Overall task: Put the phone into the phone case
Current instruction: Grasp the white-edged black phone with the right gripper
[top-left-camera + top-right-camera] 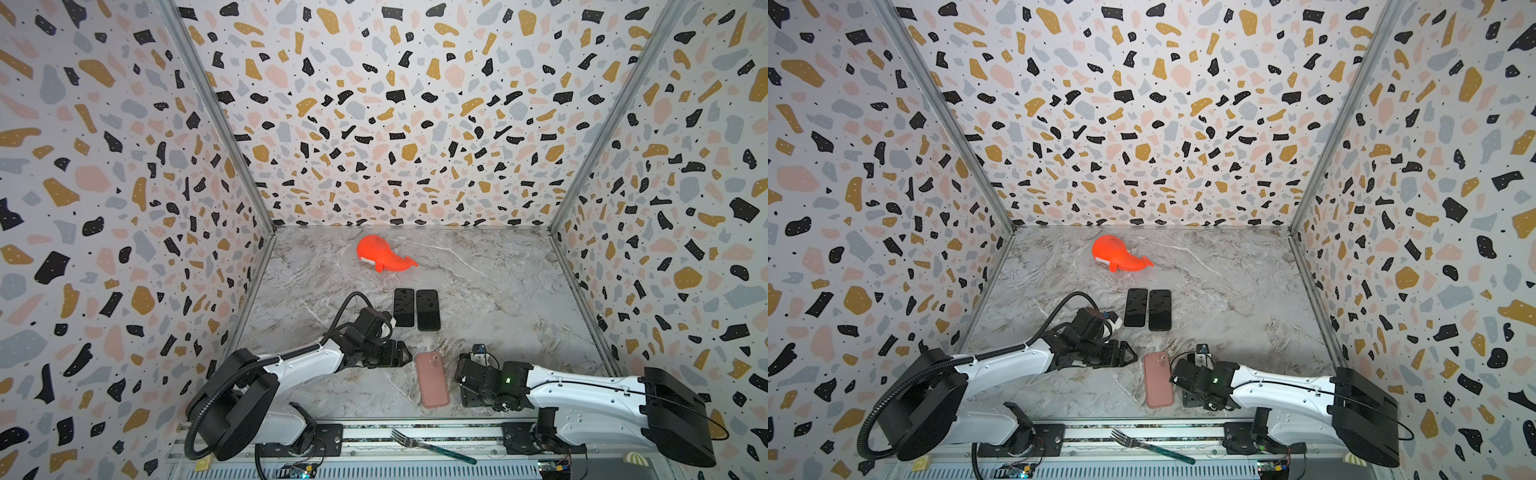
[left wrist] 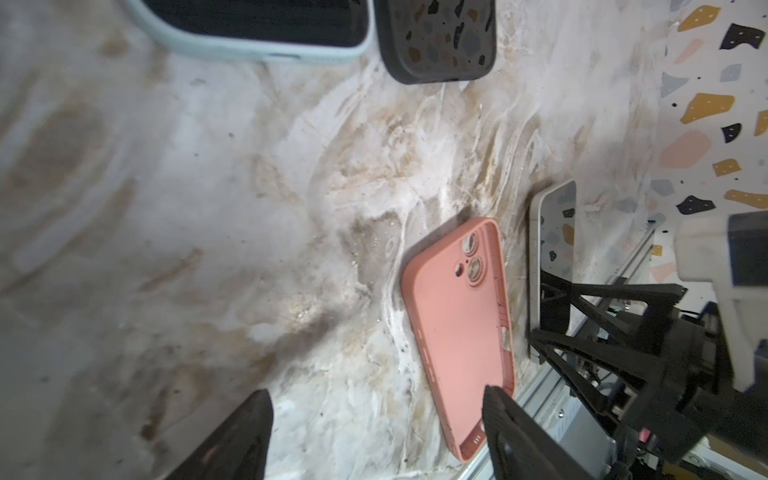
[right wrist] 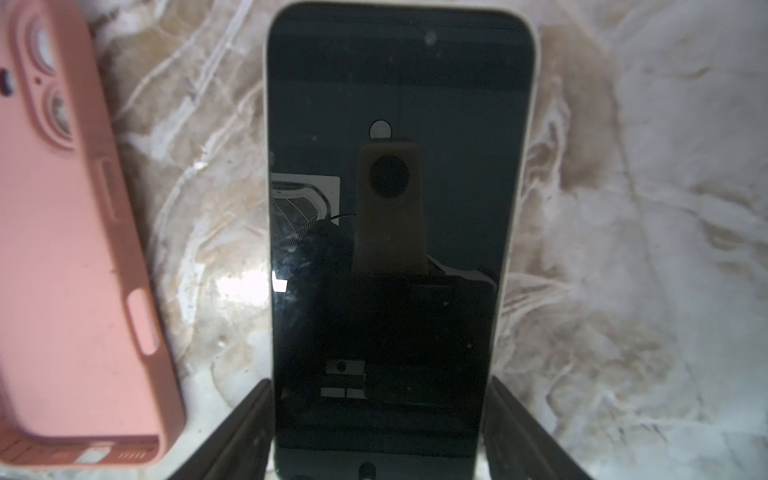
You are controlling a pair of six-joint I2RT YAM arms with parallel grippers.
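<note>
A fork (image 1: 433, 447) lies on the rail at the near edge, closest to the eye. Just past it, on the table (image 1: 519, 291), the pink case (image 1: 433, 380) lies flat. Its long axis runs near to far, with the camera holes at the far end. The phone (image 3: 390, 208), white-edged with its dark screen facing up, is just right of the case and roughly parallel to it. From above it is hidden under the right claw (image 3: 380, 384), whose jaws press on its two long edges toward its near end. Whether it is clear of the table I cannot tell. The left claw (image 2: 376, 392) hovers just left of the case, jaws apart and empty. So the case lies to the left of the held phone, side by side with it, and the right arm has the shorter trip. I judge it needs a short sideways carry, then lowering in line. Farther off sit two cased phones (image 1: 404, 307) and an orange whale (image 1: 380, 255).
</note>
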